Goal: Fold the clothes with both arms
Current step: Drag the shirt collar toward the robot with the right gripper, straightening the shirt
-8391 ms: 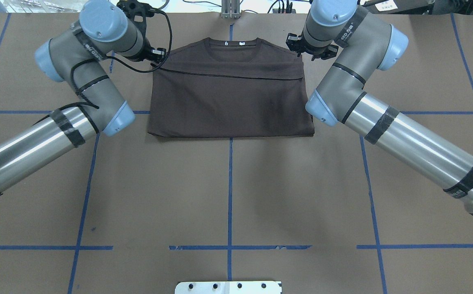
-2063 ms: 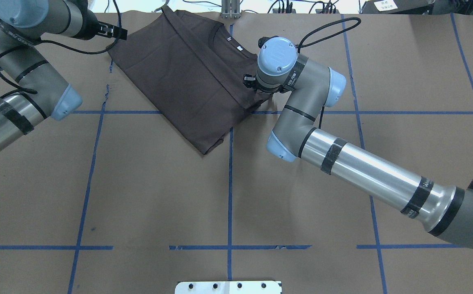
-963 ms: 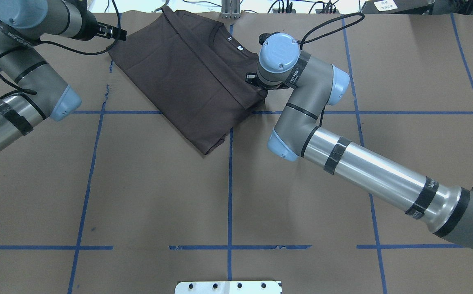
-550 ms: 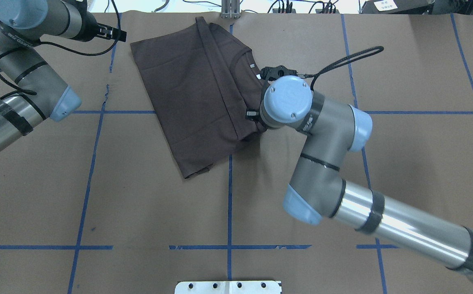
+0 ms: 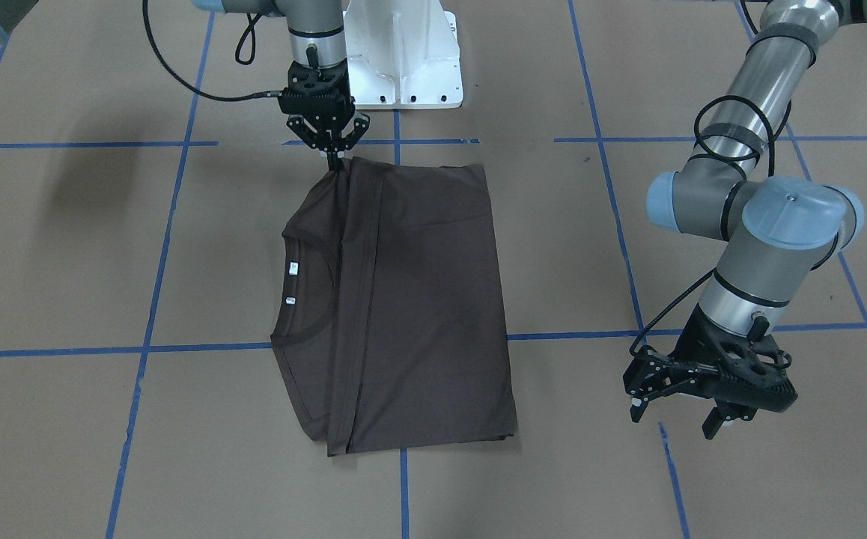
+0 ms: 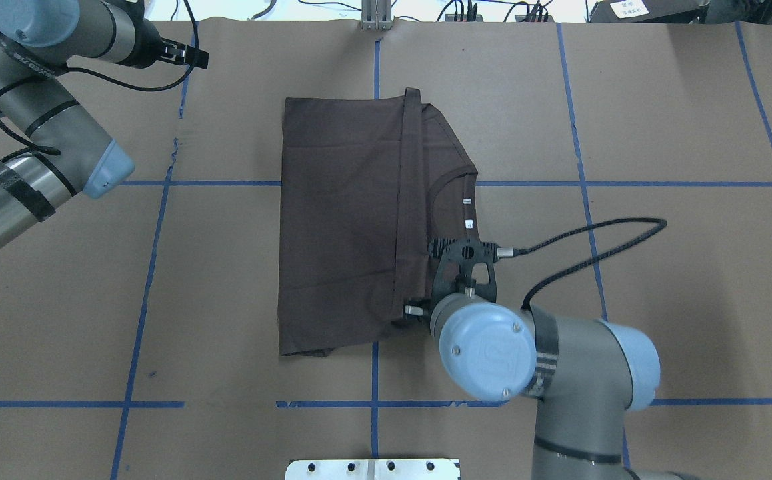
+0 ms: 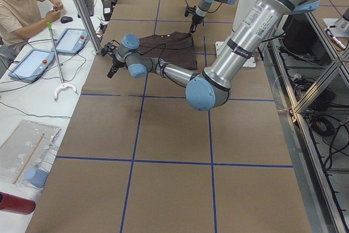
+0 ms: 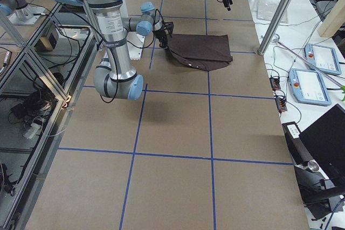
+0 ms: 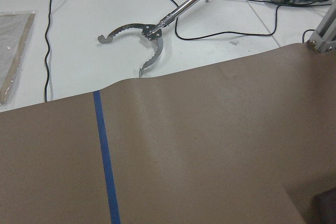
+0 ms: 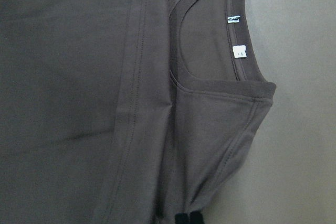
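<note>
T-shirt (image 5: 426, 299) corner pinched in right gripper (image 5: 336, 156), hidden overhead under its wrist (image 6: 486, 353), left gripper (image 5: 671, 422) spread, grabber tool (image 9: 137, 43) beyond it

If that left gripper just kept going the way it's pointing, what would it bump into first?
Most likely the bare brown paper table cover: the left gripper tilts down toward it, near the table's far edge. The T-shirt lies off to the side. Depth is hard to judge.

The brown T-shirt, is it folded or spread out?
Folded. The T-shirt lies as a rectangle, no sleeves out, and a hem edge crosses half the collar.
</note>
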